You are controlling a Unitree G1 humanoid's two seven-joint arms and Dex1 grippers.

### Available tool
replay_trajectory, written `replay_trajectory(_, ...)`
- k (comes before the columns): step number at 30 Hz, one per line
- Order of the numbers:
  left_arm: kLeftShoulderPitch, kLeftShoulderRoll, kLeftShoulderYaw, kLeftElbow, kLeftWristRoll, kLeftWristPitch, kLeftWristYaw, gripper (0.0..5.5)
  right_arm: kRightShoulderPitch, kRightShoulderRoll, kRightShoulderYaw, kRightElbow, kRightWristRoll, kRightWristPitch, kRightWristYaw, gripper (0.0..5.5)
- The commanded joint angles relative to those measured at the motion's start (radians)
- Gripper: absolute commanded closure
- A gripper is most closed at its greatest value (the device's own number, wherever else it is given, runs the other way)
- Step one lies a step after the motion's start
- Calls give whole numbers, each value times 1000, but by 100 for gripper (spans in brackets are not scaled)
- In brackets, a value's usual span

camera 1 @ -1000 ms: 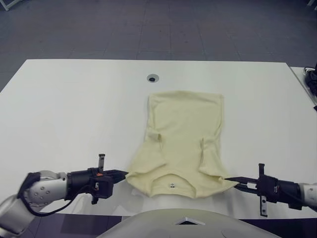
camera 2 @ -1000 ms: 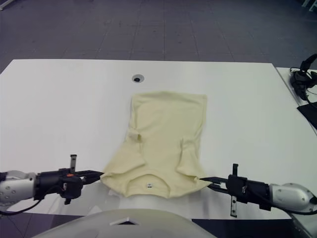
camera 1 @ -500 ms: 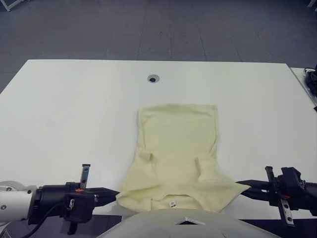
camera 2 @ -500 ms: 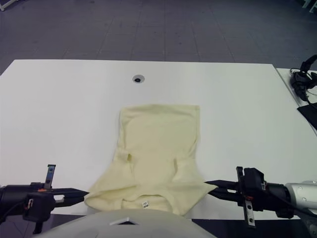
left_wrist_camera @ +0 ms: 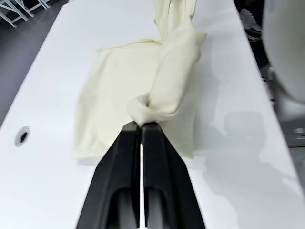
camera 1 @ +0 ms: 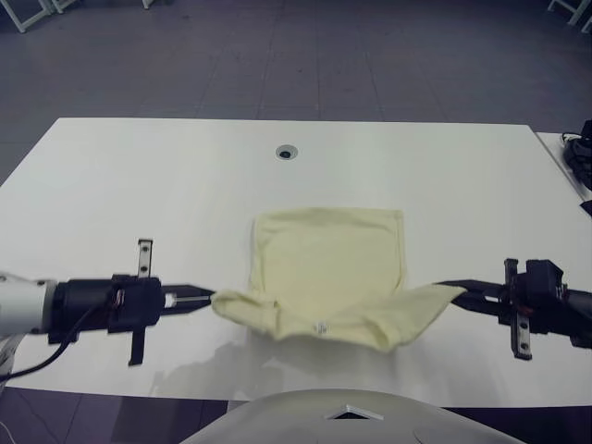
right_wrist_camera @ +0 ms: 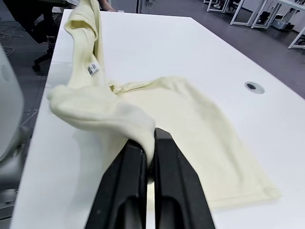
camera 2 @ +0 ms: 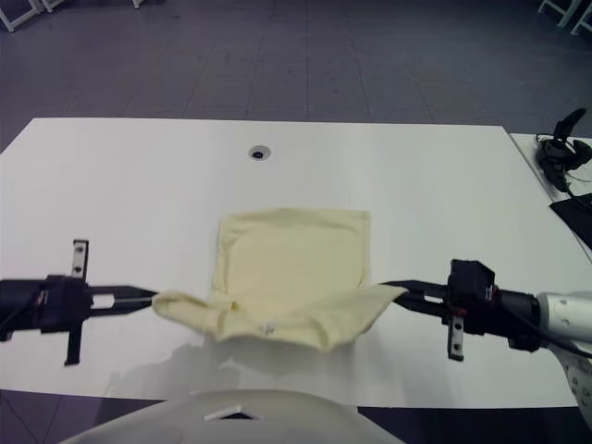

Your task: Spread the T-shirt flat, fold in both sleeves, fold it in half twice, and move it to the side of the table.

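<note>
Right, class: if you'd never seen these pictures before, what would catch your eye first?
A pale yellow T-shirt lies towards the front of the white table, its near edge lifted off the surface. The left gripper and right gripper pinch that edge's two ends, stretching it between them.

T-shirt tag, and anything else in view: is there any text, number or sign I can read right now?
Neck tag on the T-shirt: dark print, too small and blurred to read.
Table: no text or sign on it.
Nothing else in these views carries readable writing.
</note>
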State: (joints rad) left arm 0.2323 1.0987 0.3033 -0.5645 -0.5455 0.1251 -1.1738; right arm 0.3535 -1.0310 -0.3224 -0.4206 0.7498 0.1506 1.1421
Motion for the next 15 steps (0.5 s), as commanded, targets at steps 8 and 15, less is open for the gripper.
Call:
replay_trajectory(8, -625, -238, -437, 508, 278, 17, 47, 550, -584, 162, 331, 458, -315, -22, 5, 549)
replay_trajectory(15, -755, -368, -489, 780, 396, -86, 85, 550, -775, 277, 382, 705, -421, -74, 5, 549)
